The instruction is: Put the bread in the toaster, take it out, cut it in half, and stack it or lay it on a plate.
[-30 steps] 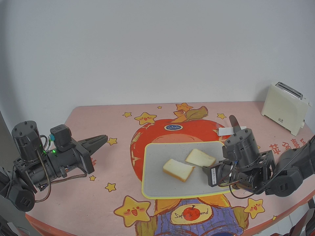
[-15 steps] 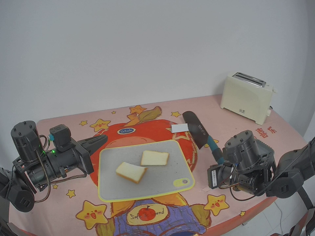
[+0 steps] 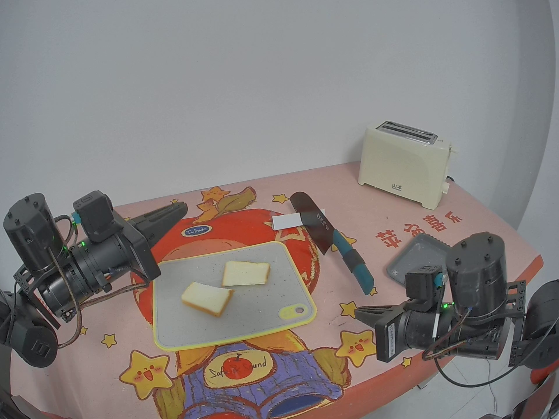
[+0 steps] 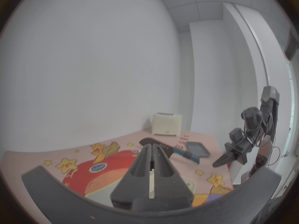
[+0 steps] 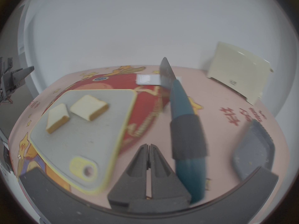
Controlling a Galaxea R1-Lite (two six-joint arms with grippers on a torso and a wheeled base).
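Note:
Two bread halves point(image 3: 207, 298) point(image 3: 246, 273) lie side by side on the grey, yellow-rimmed cutting board point(image 3: 256, 315). A knife point(image 3: 332, 240) with a dark blade and teal handle rests on the table right of the board. The cream toaster point(image 3: 404, 164) stands at the far right, and a grey plate point(image 3: 416, 251) lies in front of it. My left gripper point(image 3: 174, 209) is shut and empty, held above the table left of the board. My right gripper point(image 3: 362, 313) is shut and empty near the table's front right edge, pointing at the board. The right wrist view has the knife point(image 5: 183, 131) just beyond my right gripper point(image 5: 149, 148).
A small white card point(image 3: 286, 221) lies under the knife blade. The table's front right edge runs close under my right arm. A wall stands right behind the table.
The head view has swung right, bringing the knife, plate and toaster into fuller view. Relative to the board, my right gripper has drawn away from its right side to the table's front right.

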